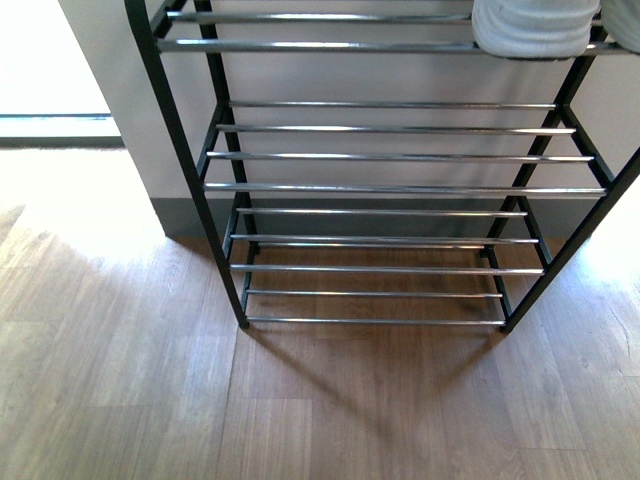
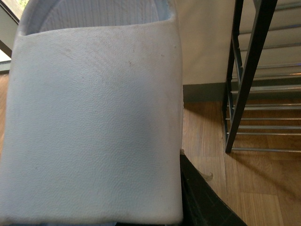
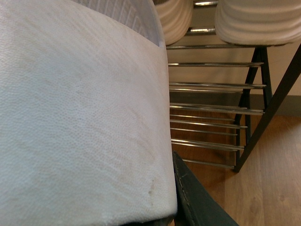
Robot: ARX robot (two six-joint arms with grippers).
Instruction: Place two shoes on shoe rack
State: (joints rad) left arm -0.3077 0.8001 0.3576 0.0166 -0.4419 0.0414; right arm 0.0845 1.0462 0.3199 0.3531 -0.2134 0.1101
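Note:
A pale-blue slide sandal (image 2: 94,122) fills most of the left wrist view. My left gripper (image 2: 155,207) is shut on it, and only one black finger (image 2: 202,197) shows beside its edge. A second pale-blue slide sandal (image 3: 80,117) fills the right wrist view the same way, with my right gripper (image 3: 150,207) shut on it and one dark finger (image 3: 197,202) visible. The shoe rack (image 1: 390,188), black side frames and chrome bars, stands against the wall in the front view. Neither arm shows there. Its middle and lower tiers hold nothing.
On the rack's upper tier at the right stand shoes with white ribbed soles (image 1: 535,28), seen in the right wrist view as a sole (image 3: 256,21) with another beside it. Wooden floor (image 1: 300,400) spreads before the rack. A grey skirting and a pale wall (image 1: 110,60) lie behind.

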